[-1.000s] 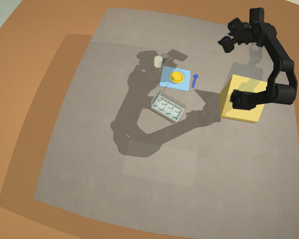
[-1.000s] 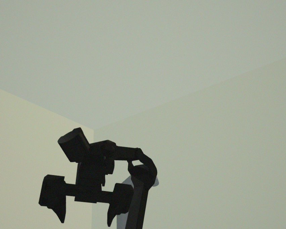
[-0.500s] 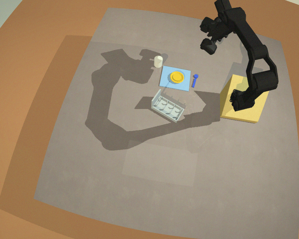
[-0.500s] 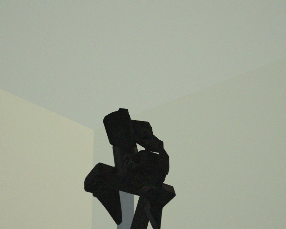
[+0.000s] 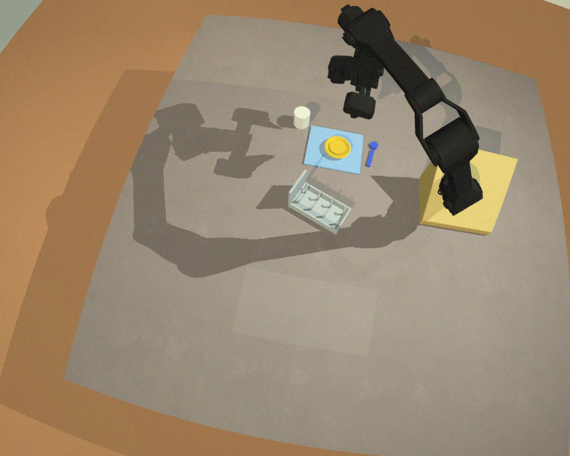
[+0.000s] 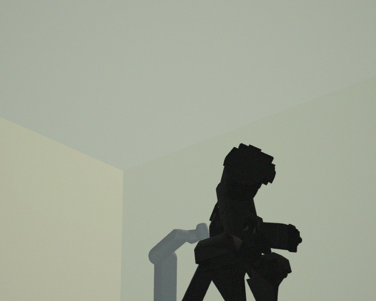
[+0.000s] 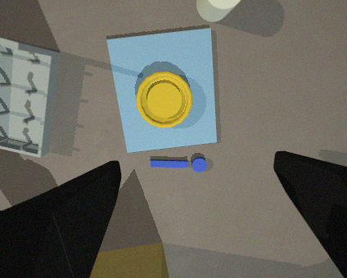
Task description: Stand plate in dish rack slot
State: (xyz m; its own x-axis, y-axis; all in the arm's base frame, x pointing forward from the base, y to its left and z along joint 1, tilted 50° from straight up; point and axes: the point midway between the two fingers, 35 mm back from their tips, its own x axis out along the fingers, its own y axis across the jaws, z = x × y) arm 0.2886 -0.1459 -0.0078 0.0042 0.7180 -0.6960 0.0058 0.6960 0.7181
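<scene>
A yellow round plate (image 5: 338, 147) (image 7: 164, 99) lies flat on a blue mat (image 5: 351, 164) (image 7: 196, 47). The pale dish rack (image 5: 311, 218) (image 7: 49, 106) stands beside the mat, with a taller panel at one end and several short rails inside; no plate is in it. In the wrist view its far part is cut off. My gripper (image 7: 196, 164) is open and empty, high above the table and pointing down. The plate shows ahead of the fingertips, beyond the gap between them. The top view hides the fingertips behind the gripper's body, and the exterior view shows only the dark arm and a pale grey arm-like shape against the walls.
A blue spoon-like piece (image 5: 370, 159) (image 7: 169, 163) lies beside the mat. A white cylinder (image 5: 302, 118) (image 7: 210, 13) stands near the mat's opposite corner. The arm is mounted at a large yellow block (image 5: 492, 190) (image 7: 127, 262) on the right in the top view. The arm's shadow falls around the rack.
</scene>
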